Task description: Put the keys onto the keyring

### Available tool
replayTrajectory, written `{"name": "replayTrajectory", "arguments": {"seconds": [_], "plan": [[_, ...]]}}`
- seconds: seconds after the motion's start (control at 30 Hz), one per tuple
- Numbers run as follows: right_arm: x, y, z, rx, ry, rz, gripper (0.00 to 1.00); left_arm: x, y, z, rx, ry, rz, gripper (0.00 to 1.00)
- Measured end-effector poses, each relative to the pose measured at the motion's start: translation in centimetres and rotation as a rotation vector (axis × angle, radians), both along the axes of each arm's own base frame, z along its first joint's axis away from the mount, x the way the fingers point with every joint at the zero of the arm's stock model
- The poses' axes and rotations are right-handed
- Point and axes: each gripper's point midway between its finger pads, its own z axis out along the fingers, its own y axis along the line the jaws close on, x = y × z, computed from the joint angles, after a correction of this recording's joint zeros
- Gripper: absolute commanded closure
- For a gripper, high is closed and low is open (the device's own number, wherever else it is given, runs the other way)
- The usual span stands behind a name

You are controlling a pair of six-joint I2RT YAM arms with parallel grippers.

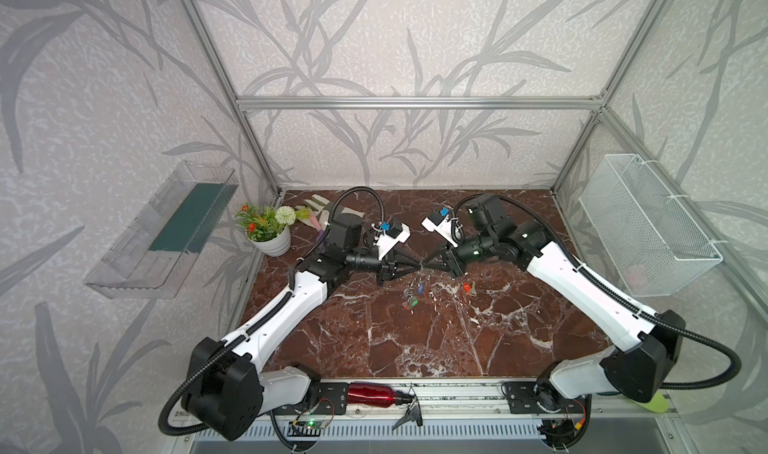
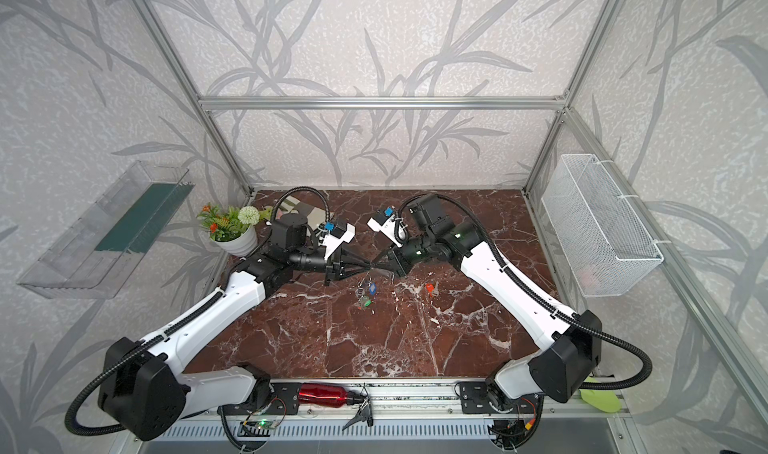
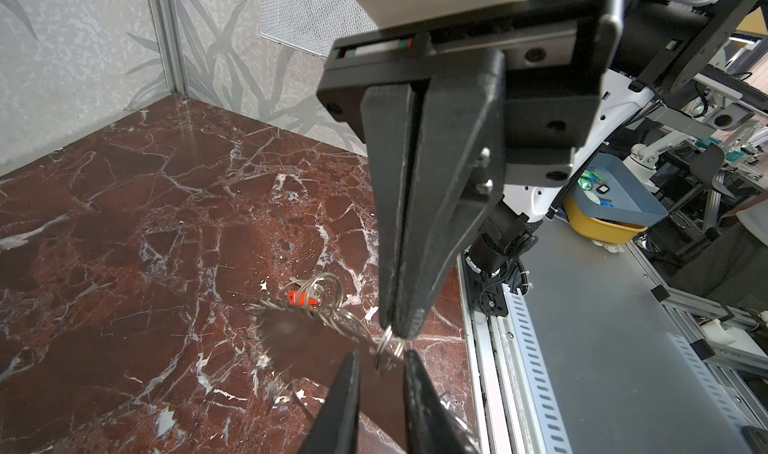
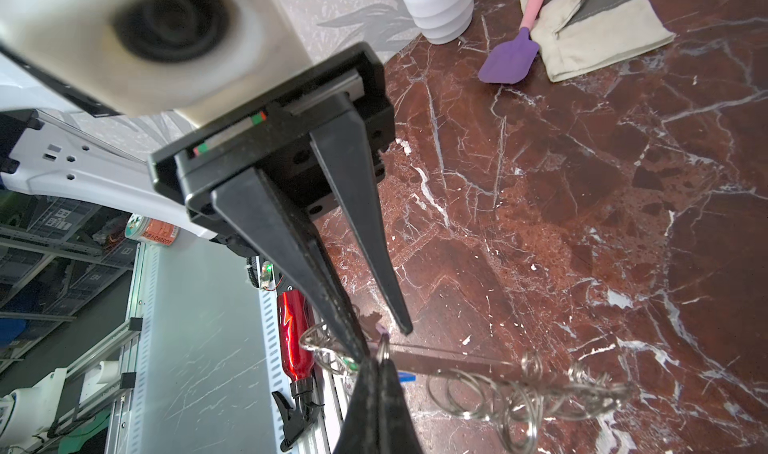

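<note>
Both grippers meet tip to tip above the middle of the marble table [image 1: 415,339]. My right gripper [image 4: 376,358] is shut on one split ring at the edge of the keyring [image 4: 457,358]. The keyring's grey plate [image 3: 299,339], fringed with rings, is held in the air. My left gripper [image 3: 381,354] stands slightly open, its tips on either side of that ring and over the plate. Keys with a blue tag [image 1: 419,287] and a green tag [image 1: 411,304] show just below the grippers. A key with a red-orange head [image 1: 468,287] lies on the table to the right.
A white flower pot [image 1: 270,240], a glove [image 1: 320,206] and a purple spatula [image 4: 509,59] sit at the back left. A red bottle [image 1: 372,393] with a black spray head lies on the front rail. A mesh basket [image 1: 648,223] hangs on the right wall.
</note>
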Motion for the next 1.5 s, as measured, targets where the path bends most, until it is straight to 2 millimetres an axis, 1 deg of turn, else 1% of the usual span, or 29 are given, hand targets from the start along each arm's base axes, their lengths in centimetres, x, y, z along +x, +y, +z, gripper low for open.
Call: {"name": "replayTrajectory", "arguments": {"seconds": [0.2, 0.37, 0.43, 0.53, 0.67, 0.8, 0.87, 1.1, 1.13, 1.2, 1.27, 1.33, 1.37, 1.5], "plan": [[-0.2, 0.1, 0.4, 0.017, -0.003, 0.015, 1.00, -0.3, -0.3, -0.1, -0.006, 0.009, -0.021, 0.80], [-0.4, 0.2, 0.5, 0.025, -0.007, 0.028, 1.00, -0.4, -0.5, 0.6, -0.030, 0.003, -0.034, 0.82], [-0.3, 0.1, 0.6, 0.029, -0.009, 0.032, 1.00, -0.3, -0.5, 0.7, -0.034, 0.003, -0.034, 0.83], [-0.3, 0.1, 0.8, 0.035, -0.016, 0.037, 1.00, -0.4, -0.6, 0.9, -0.042, 0.005, -0.038, 0.87], [-0.4, 0.1, 1.0, 0.037, -0.025, 0.043, 1.00, -0.5, -0.6, 1.1, -0.050, 0.006, -0.047, 0.89], [-0.6, 0.0, 1.0, 0.032, -0.023, 0.055, 1.00, -0.8, -0.8, 1.1, -0.051, 0.012, -0.056, 0.93], [-0.7, -0.1, 1.0, 0.028, -0.025, 0.059, 1.00, -0.9, -0.9, 1.1, -0.052, 0.020, -0.060, 1.00], [-0.8, -0.5, 0.9, 0.015, -0.019, 0.062, 1.00, -1.2, -1.3, 0.8, -0.074, 0.016, -0.053, 1.00], [-0.7, -0.6, 0.9, 0.014, -0.016, 0.058, 0.98, -1.2, -1.4, 0.8, -0.083, 0.006, -0.042, 1.00], [-0.5, -0.7, 1.0, 0.021, -0.011, 0.050, 0.88, -1.2, -1.4, 0.8, -0.106, -0.016, -0.013, 1.00], [-0.3, -0.8, 1.1, 0.033, -0.006, 0.032, 0.83, -1.2, -1.4, 1.0, -0.131, -0.042, 0.016, 1.00], [0.1, -1.0, 1.8, 0.062, -0.018, 0.011, 0.77, -1.3, -1.6, 1.0, -0.150, -0.054, 0.037, 1.00], [0.3, -1.2, 2.2, 0.077, -0.031, 0.000, 0.72, -1.3, -1.8, 1.0, -0.160, -0.062, 0.049, 1.00], [0.7, -2.4, 4.0, 0.149, -0.066, -0.071, 0.64, -1.2, -2.5, 0.7, -0.182, -0.088, 0.093, 1.00]]}}
